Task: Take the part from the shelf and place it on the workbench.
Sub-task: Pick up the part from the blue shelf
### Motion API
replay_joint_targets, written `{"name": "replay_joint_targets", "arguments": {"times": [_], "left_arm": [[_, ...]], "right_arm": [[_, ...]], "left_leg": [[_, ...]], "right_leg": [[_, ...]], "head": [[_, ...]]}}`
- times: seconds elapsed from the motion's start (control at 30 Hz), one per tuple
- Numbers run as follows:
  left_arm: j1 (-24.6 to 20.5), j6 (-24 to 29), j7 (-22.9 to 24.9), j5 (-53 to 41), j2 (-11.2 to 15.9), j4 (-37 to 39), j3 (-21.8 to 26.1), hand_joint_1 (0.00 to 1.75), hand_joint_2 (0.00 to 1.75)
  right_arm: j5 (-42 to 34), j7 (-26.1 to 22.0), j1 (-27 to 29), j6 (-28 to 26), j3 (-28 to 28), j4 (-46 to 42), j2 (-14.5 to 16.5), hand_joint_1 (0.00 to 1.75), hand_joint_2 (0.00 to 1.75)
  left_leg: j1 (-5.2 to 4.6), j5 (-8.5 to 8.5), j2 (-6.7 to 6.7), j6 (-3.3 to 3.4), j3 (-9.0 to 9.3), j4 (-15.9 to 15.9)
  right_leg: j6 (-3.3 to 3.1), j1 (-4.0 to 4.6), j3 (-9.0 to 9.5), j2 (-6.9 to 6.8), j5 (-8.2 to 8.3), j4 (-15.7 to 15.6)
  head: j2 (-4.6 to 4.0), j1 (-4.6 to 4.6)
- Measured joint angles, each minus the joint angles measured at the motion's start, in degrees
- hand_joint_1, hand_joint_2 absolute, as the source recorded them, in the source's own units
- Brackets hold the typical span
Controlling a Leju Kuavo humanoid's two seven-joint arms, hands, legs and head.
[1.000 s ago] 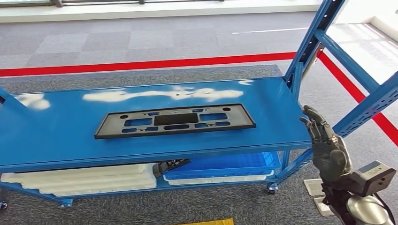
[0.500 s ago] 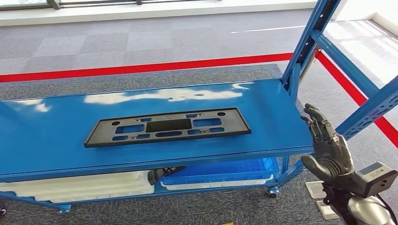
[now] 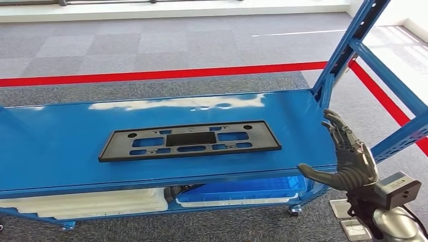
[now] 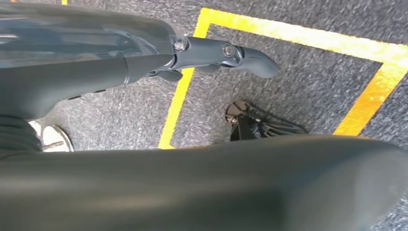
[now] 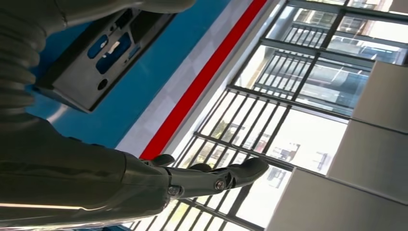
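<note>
part [image 3: 189, 140]: flat on the blue shelf [image 3: 60, 146]
right hand [image 3: 348, 161]: spread, empty, beside shelf's right end
left hand [image 4: 226, 55]: above floor, grip unclear

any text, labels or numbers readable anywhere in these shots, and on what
No readable text in any view.
Black part on the blue shelf: cut-outs and holes, no lettering visible.
Camera box at the right wrist: no legible label.
Floor plates beside the shelf: too small to tell.
</note>
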Motion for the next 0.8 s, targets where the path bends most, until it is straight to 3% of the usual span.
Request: {"name": "replay_joint_targets", "arguments": {"times": [0.1, 0.13, 0.27, 0.53, 0.8], "left_arm": [[0.0, 0.1, 0.05, 0.03, 0.23, 0.0, 0.0, 0.0, 0.0], [-0.01, 0.11, 0.08, 0.03, 0.24, 0.0, 0.0, 0.0, 0.0], [-0.14, 0.12, 0.15, 0.0, 0.24, 0.0, 0.0, 0.0, 0.0], [-0.15, 0.58, 0.99, -0.83, 0.22, 0.0, 0.0, 0.0, 0.0], [-0.15, 1.17, 2.37, -1.86, 0.4, 0.0, -0.04, 0.0, 0.0]], "right_arm": [[0.88, 0.43, -0.44, 0.16, 0.29, 0.4, -0.19, 0.0, 0.0], [1.4, 0.6, -0.7, 0.19, 0.43, 0.56, -0.25, 0.0, 0.0], [5.01, 1.94, -2.16, -0.9, 1.02, 1.63, -0.49, 0.0, 1.75], [13.26, 5.55, -4.19, -3.98, 4.05, 3.87, -0.53, 0.0, 1.75], [24.01, 9.68, -13.09, -3.37, 13.44, 11.93, -0.08, 0.0, 1.75]], "left_leg": [[-0.36, -0.45, -0.07, -0.11, -0.02, 0.39], [-0.36, -0.43, -0.05, -0.11, 0.12, 0.23], [-0.27, -0.34, -0.05, -0.24, 0.43, -0.25], [-0.2, -0.34, -0.04, -0.78, 0.43, -0.41], [-0.26, -0.33, -0.04, -0.92, 0.5, -0.4]], "right_leg": [[-1.49, 0.16, 0.58, 0.08, -0.4, -1.29], [-1.54, 0.21, 0.58, 0.14, -0.4, -1.31], [-1.87, 0.36, 0.65, 0.16, -0.61, -1.31], [-2.04, 0.55, 0.68, 0.15, -0.72, -1.26], [-2.05, 0.48, 0.89, 0.15, -0.67, -1.37]], "head": [[0.0, -0.01], [0.0, -0.02], [0.0, 0.0], [0.0, 0.0], [0.0, 0.0]]}}
